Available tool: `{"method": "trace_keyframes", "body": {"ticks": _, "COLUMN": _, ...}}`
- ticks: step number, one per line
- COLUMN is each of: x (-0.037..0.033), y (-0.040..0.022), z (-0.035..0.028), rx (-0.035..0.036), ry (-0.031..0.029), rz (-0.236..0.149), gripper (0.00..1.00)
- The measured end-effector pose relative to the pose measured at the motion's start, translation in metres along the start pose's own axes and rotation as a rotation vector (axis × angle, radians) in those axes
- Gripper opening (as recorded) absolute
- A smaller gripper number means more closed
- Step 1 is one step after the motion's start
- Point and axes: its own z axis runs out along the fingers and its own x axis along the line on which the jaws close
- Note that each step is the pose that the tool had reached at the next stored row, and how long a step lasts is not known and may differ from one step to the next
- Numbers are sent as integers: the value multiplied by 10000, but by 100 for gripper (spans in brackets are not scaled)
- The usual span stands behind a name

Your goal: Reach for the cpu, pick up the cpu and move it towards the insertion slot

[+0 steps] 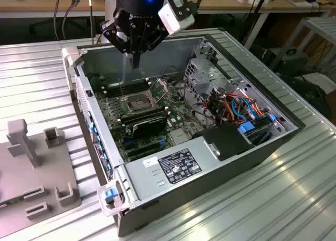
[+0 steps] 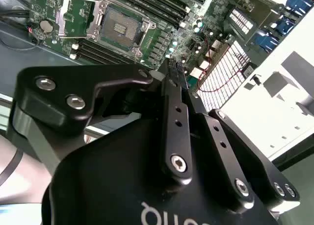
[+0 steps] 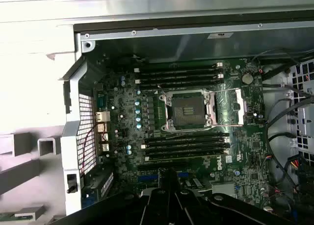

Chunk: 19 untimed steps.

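Slot (image 3: 189, 110) sitting flat on the green board (image 3: 122, 132): square, dark centre showing, shiny silver frame catching light. Lying between two banks of long black memory slots (image 3: 176, 75). Its wire-edged flap (image 3: 228, 107) standing swung open to one side, off the centre.

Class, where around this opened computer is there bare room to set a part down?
Bare ribbed table beside the case, on the exterior view's right, and the strip between case and grey fixture plate. Crowded inside: motherboard, cables.
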Motion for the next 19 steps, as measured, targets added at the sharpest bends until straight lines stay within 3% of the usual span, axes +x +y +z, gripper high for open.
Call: {"method": "trace_keyframes", "body": {"ticks": 19, "x": 61, "y": -5, "z": -2, "rx": 0, "ry": 1, "rz": -1, "gripper": 11}}
